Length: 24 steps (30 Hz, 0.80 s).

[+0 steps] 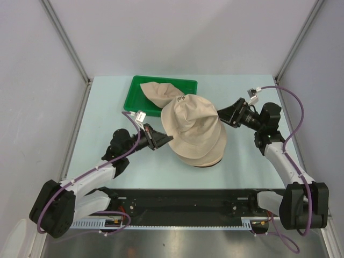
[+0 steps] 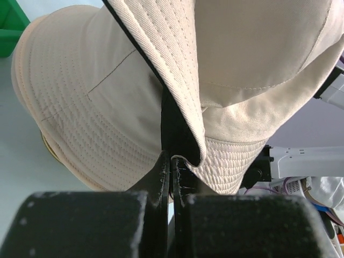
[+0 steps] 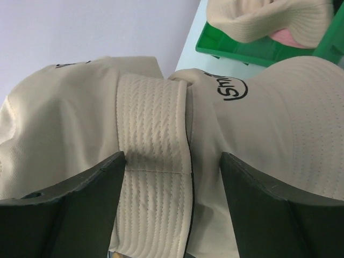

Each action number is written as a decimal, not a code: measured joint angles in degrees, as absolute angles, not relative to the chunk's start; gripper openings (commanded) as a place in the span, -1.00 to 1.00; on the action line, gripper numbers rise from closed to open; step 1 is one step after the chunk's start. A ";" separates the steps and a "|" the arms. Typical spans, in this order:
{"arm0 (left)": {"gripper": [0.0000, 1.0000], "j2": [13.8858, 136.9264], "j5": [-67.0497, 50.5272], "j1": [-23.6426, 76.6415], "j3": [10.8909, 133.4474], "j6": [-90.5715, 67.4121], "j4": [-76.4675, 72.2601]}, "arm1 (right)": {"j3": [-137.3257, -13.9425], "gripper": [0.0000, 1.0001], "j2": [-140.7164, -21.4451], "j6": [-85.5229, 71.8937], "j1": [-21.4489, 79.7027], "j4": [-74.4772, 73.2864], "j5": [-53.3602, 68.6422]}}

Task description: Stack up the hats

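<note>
Beige hats (image 1: 207,156) lie stacked in the middle of the table. The top hat (image 1: 189,115) sits raised and crumpled over them. My left gripper (image 1: 166,138) is at its left edge, shut on the brim (image 2: 185,161); the hat (image 2: 242,48) drapes over the fingers, with a lower hat (image 2: 91,97) behind. On the stack's right, my right gripper (image 1: 220,115) stands open. A folded, stitched strip of brim (image 3: 153,161) lies between its wide-apart fingers (image 3: 80,199). Another beige hat (image 1: 156,92), pink inside (image 3: 285,36), rests in the tray.
A green plastic tray (image 1: 185,84) sits at the back of the table, just behind the stack; its edge shows in both wrist views (image 2: 11,27) (image 3: 242,51). Grey walls close in the table on three sides.
</note>
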<state>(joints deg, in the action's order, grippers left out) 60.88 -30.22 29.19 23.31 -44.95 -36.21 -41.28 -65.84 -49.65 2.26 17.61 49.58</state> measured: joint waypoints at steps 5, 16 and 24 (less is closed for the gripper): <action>-1.00 60.86 -30.22 29.06 23.31 -44.95 -35.53 | -40.95 0.01 -65.71 -49.67 2.50 19.03 49.93; -0.71 60.49 -30.20 28.95 23.38 -45.63 -34.96 | -39.22 -1.00 -59.99 -48.99 1.54 16.40 49.82; 0.50 58.76 -30.13 28.95 23.77 -48.42 -34.54 | -39.22 -1.00 -54.89 -47.18 0.71 11.14 49.45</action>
<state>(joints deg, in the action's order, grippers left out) 58.76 -30.13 28.95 23.77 -48.42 -34.54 -39.22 -54.89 -47.18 0.71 11.14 49.45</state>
